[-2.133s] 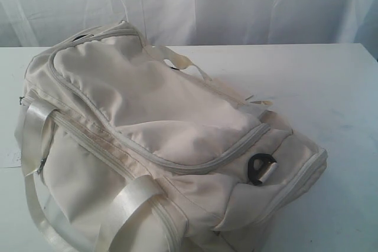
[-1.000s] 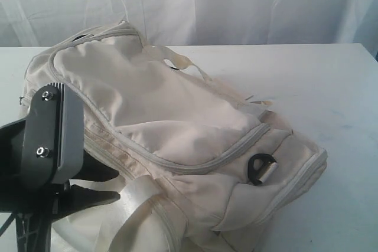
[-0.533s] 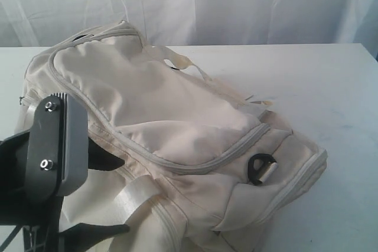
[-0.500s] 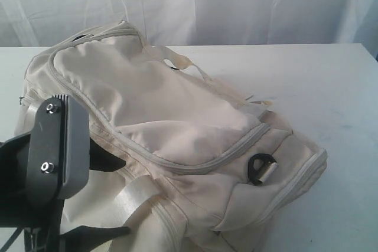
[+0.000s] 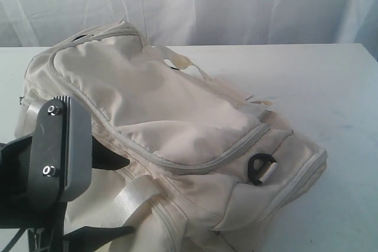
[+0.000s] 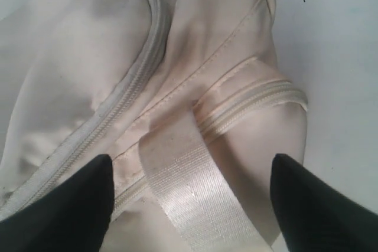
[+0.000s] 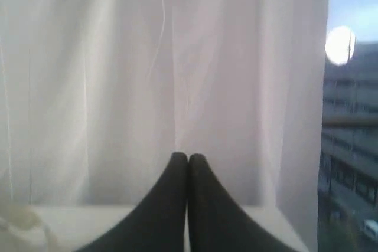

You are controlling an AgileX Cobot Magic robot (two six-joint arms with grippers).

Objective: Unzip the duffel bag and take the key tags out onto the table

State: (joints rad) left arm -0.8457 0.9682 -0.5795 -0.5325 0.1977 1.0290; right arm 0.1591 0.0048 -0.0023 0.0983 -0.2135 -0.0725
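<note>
Jaws of your left pincer (image 5: 111,196) stand wide apart, one black finger on either side of a shiny white strap handle (image 6: 189,184), and nothing is gripped between them. You cannot tell from either view whether the fingertips touch the fabric. That strap is sewn across the near side of the duffel bag (image 5: 177,104), just beside a pale grey zip (image 6: 127,95) that runs closed along the seam. In the exterior view your left arm sits low at the left edge, against the bag's near left flank. The bag lies slumped on the white tabletop (image 5: 336,87), filling the left and middle of that view. Its top panel is ringed by the closed zip, and a black D-ring (image 5: 260,166) hangs at its right end. Your right pincer (image 7: 188,205) has its jaws pressed together on nothing. It points level at a white curtain (image 7: 118,57), with a strip of window (image 7: 351,116) beside the curtain.
</note>
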